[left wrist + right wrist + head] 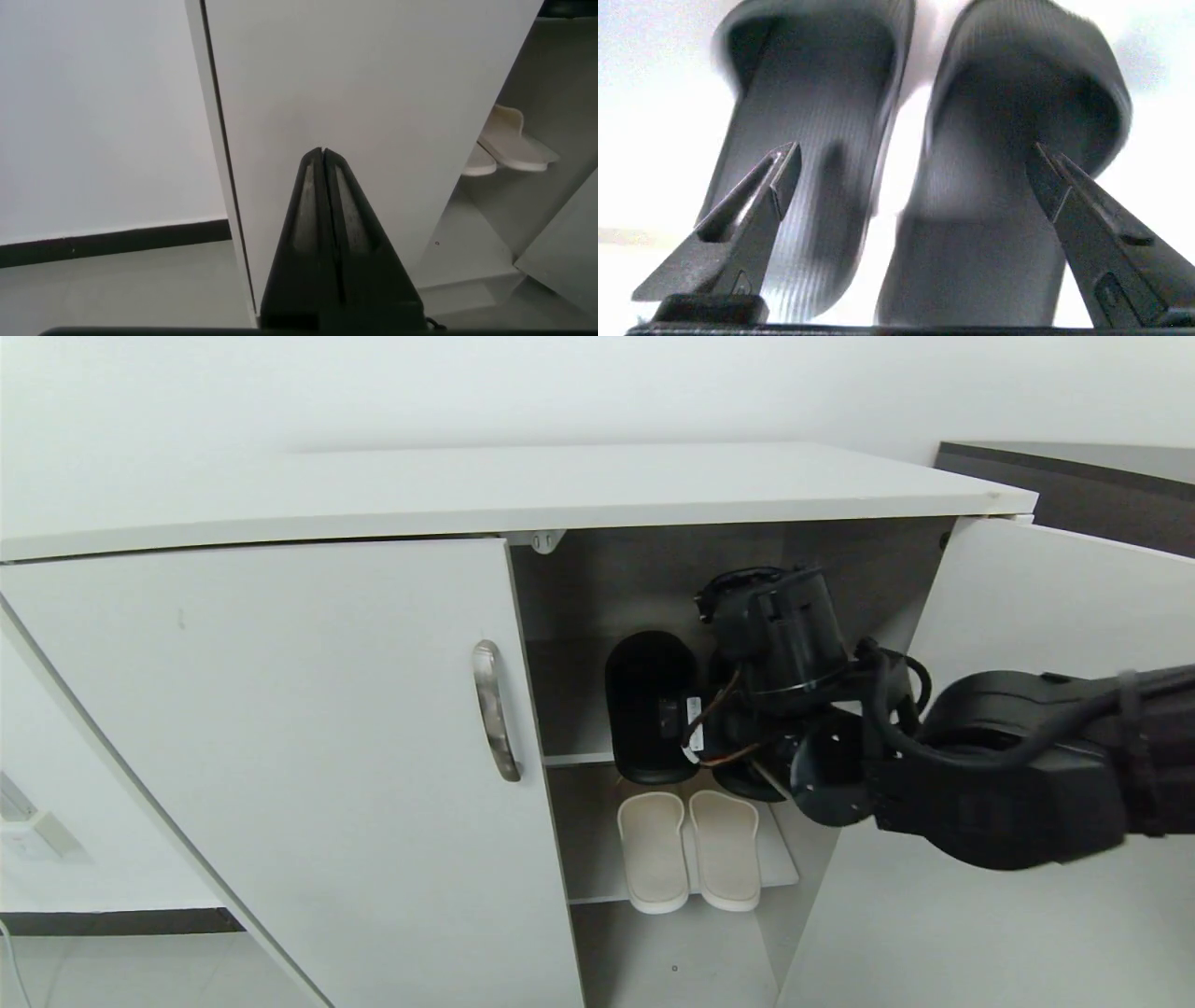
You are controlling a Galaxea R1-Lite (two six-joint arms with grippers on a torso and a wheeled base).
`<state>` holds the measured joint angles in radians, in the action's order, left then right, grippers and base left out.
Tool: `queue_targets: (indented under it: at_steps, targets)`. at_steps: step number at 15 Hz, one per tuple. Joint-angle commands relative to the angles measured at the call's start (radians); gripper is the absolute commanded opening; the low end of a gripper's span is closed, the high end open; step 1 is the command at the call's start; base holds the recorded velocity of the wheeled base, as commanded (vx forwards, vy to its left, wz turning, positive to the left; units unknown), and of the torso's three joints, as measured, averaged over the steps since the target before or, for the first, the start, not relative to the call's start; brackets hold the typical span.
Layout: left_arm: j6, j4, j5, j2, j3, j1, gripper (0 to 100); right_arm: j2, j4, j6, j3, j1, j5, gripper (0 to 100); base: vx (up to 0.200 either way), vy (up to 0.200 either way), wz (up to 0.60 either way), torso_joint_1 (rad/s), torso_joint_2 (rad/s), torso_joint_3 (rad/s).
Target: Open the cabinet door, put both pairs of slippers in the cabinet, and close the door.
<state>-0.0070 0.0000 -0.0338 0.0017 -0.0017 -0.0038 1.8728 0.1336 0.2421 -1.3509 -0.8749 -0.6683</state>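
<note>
While door (1046, 616) stands open | right gripper (913, 149) spread across black pair (651, 705) on upper shelf (574, 758) — likely placing it | white pair (651, 847) below | left gripper (322, 159) pressed together.

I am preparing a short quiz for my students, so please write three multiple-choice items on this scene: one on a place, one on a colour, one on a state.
1. Where at the cabinet do the white slippers lie?
A. on its top
B. on a shelf inside
C. on the floor beside it

2. What colour are the upper slippers?
A. red
B. black
C. blue

3. How does the left door stand?
A. closed
B. wide open
C. removed

Answers:
1. B, since they lie side by side on the shelf, under the other pair.
2. B, since the one in plain sight is black all over.
3. A, since it covers the left half of the front, while the right door is swung open.
</note>
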Motion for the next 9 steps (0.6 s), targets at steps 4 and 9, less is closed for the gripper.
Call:
queue_targets:
  at_steps: [4, 9]
  targets:
    - [-0.005, 0.000, 0.000, 0.000, 0.000, -0.001, 0, -0.276, 0.182, -0.007, 0.341, -0.116, 0.053, 0, 0.000, 0.000, 0.00, 0.000, 0.00, 0.000]
    - [-0.005, 0.000, -0.001, 0.000, 0.000, 0.001, 0, -0.330, 0.189, -0.004, 0.466, -0.144, 0.119, 0, 0.000, 0.000, 0.00, 0.000, 0.00, 0.000]
